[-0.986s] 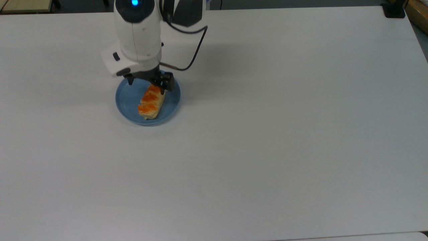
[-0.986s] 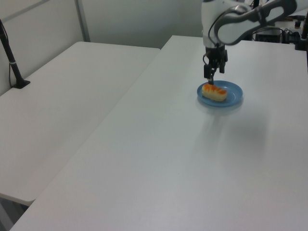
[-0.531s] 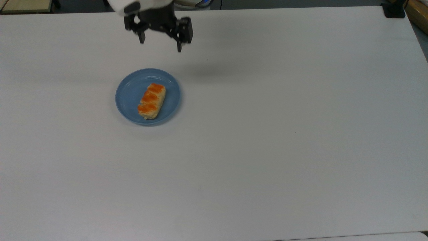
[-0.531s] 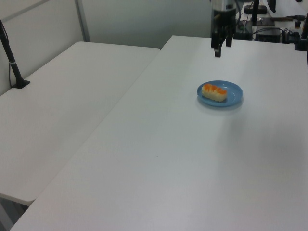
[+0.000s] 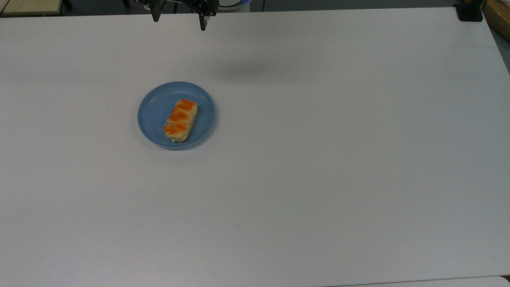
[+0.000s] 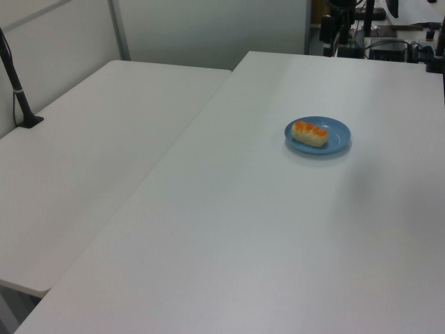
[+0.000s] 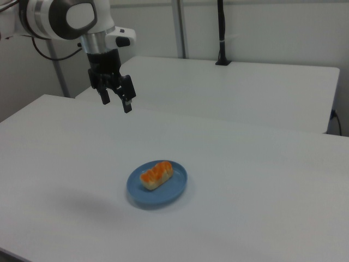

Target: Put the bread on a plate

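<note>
On the round light-blue shallow plate (image 5: 176, 115) lies the small oblong pale-yellow bread roll with three glossy orange-brown bumps (image 5: 180, 120), resting flat inside the raised rim and slightly off toward the top view's right of the plate's middle. The roll runs on a diagonal there, one end pointing to the plate's upper right in the top view, the other to its lower left. In the right view the same bread (image 7: 156, 174) sits across the plate (image 7: 157, 183), and in the left view it sits on the plate's near-left part (image 6: 310, 133).

Well above and beyond the plate hangs the black two-finger gripper (image 7: 115, 101) on the white Franka arm (image 7: 65, 17). Its fingers (image 7: 127, 103) stand clearly apart, wide open, with nothing between them and nothing touching them. In the top view the gripper (image 5: 179, 22) pokes in at the upper edge, past the plate's far side, its two tips spread.

The plate rests on the wide white table (image 5: 318, 159), with a faint shadow on the surface beyond the plate toward the top view's right. A second white table (image 6: 90, 160) stands beside it, to the left view's left of the plate.
</note>
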`<action>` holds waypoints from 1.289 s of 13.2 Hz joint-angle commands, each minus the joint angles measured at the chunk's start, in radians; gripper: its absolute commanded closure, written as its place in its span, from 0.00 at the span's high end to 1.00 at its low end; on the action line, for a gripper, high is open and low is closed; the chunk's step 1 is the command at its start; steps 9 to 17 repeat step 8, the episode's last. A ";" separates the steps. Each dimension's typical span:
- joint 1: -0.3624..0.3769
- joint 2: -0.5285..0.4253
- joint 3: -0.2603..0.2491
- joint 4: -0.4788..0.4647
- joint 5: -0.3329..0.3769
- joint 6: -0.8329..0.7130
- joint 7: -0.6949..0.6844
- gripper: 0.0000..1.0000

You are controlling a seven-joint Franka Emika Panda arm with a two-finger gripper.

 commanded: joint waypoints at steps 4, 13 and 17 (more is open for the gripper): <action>-0.011 -0.008 0.007 0.003 0.023 -0.020 -0.030 1.00; -0.017 -0.010 0.001 0.005 0.023 -0.020 -0.033 1.00; -0.017 -0.010 0.001 0.005 0.023 -0.020 -0.033 1.00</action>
